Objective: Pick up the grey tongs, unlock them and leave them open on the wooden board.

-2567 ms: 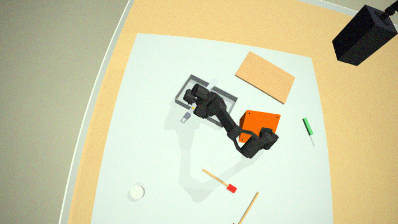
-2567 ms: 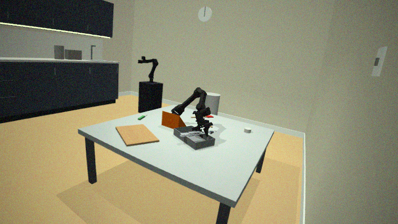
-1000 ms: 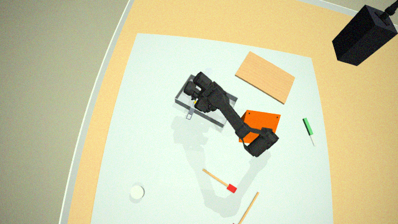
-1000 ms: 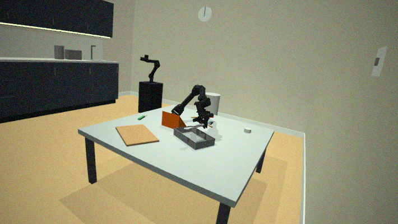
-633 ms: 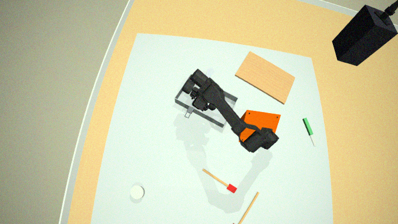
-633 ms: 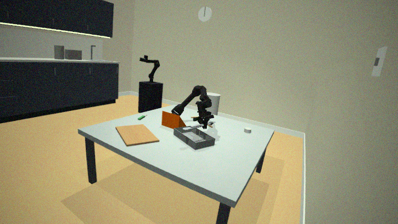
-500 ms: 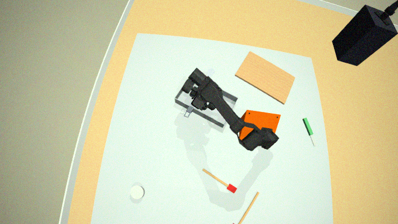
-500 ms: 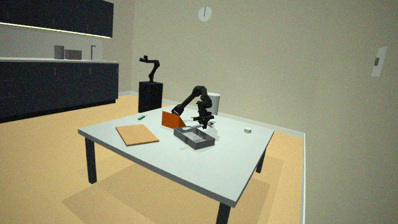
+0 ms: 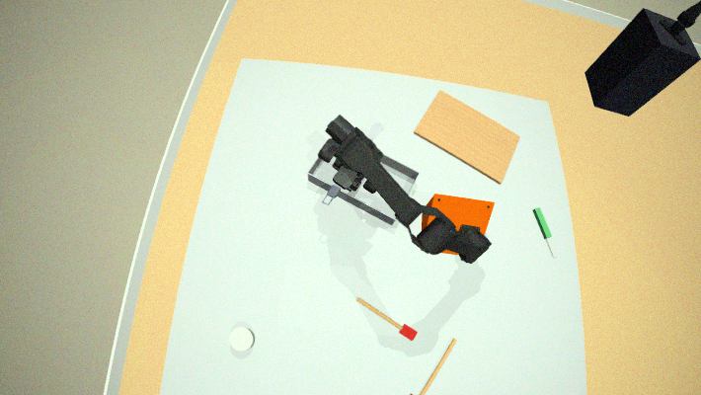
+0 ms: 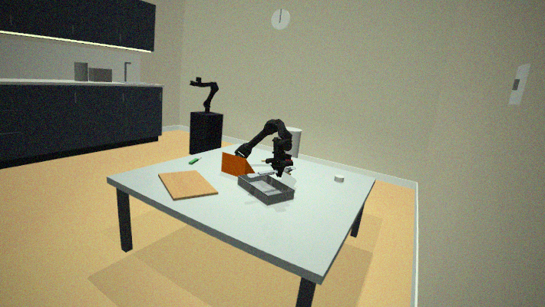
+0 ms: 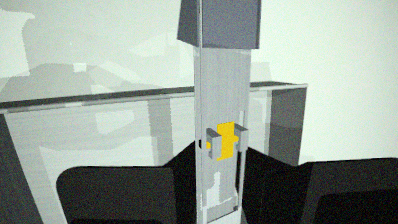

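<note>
The grey tongs [image 9: 332, 193] [image 10: 263, 173] [image 11: 222, 80] are held above the roasting tin [image 9: 367, 207] [image 10: 252, 189] [image 11: 288, 120], crosswise over it and roughly level. My gripper [image 10: 279, 174] [image 11: 213, 146] is shut on them; in the top view the arm hides its fingertips. The darker hinge block and its loop stick out past the tin's long wall in the top view. The yellow lock piece [image 11: 226, 141] shows between two small lugs in the wrist view. The arms look close together. The wooden board [image 9: 466, 135] [image 10: 188, 185] lies flat beside the tin, apart from the tongs.
An orange wedge-shaped block [image 9: 461, 212] [image 10: 233, 164] stands beside the tin, under my arm. A green-handled tool [image 9: 542, 223] [image 10: 193, 161], a red-headed stick [image 9: 408, 332], another wooden stick [image 9: 439, 364] and a white round piece [image 9: 242, 339] [image 10: 338, 178] lie on the table.
</note>
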Motion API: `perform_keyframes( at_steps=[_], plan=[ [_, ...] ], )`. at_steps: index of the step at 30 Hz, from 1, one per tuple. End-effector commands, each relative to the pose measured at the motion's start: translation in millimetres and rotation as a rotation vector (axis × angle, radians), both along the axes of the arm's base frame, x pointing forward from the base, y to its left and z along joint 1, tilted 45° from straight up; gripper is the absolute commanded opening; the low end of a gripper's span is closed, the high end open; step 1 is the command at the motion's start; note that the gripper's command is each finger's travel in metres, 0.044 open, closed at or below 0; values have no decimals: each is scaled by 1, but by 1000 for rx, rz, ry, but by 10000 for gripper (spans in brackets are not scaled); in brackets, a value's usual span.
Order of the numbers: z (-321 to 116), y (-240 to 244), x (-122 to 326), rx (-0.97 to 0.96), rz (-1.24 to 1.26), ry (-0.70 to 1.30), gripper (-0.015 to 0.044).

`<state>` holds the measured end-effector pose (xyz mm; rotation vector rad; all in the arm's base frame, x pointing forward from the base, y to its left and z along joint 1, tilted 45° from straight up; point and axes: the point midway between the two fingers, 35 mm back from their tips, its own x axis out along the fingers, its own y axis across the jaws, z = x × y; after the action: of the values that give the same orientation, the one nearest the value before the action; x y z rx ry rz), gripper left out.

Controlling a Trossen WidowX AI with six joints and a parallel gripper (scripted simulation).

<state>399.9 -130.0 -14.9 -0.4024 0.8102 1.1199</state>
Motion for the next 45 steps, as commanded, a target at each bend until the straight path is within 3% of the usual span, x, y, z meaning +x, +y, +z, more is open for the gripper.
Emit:
perform_keyframes(
  at_steps=[1, 26, 45],
  plan=[
    [2, -2, 1, 1, 15, 25, -150],
    [2, -1, -12, 74, 59, 208, -150],
    [-99, -109, -86, 83, -285, 500, -150]
  ],
)
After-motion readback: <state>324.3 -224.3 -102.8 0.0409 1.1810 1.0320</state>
